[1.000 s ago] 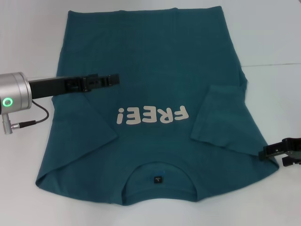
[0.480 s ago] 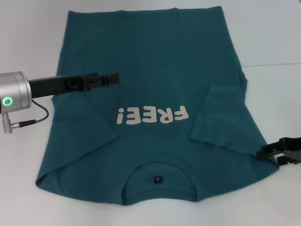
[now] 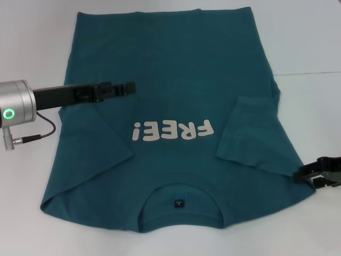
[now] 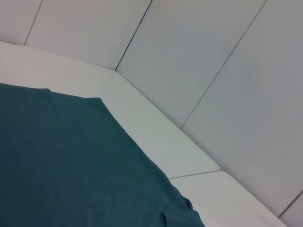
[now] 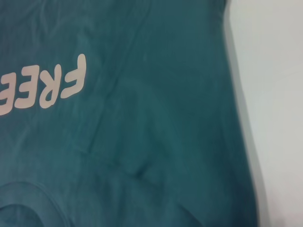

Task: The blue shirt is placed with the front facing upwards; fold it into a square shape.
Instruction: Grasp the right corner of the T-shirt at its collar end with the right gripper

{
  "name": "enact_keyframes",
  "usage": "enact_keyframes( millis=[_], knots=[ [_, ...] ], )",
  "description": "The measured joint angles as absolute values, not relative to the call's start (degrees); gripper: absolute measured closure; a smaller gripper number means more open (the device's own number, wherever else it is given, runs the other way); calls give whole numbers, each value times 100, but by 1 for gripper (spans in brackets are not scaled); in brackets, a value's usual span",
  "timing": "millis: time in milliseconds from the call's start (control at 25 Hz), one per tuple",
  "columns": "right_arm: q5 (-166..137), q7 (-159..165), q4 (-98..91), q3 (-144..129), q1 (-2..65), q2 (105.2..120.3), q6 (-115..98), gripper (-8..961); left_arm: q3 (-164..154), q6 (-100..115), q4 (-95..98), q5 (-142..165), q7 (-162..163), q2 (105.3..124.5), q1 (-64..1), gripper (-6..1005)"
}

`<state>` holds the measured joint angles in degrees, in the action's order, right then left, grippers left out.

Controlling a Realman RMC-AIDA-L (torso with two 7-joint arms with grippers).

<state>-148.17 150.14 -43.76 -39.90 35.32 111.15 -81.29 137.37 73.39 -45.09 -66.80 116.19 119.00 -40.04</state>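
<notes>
Looking at risks, near to far:
Shirt position: the blue shirt lies flat across the middle of the white bench, collar and neck tag at the near edge, hem at the far edge, both sleeves folded inward.
Right end effector: just beside the shirt's near right shoulder edge; its fingers are spread. A shallow bite here could catch only one layer and drag the shirt crooked.
Left end effector: hovering over the left chest, fingers spread wide, pinching nothing. Uneven pulls would skew the fold.
FREE! lettering: a rumpled fold could buckle it.
</notes>
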Motion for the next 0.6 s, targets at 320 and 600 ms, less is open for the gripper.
enact_keyframes(
  millis=[320,600],
  knots=[
    [-14821,15017,-4381,-3990,3515,11058,-8074,270,13737,7339,-4516,-6679,11619,11913,-4022,113],
    [-14837,15015,-4376,-4010,3536,11075,-8073,270,13737,7339,-4527,-6686,11619,11928,-4029,113]
  ],
)
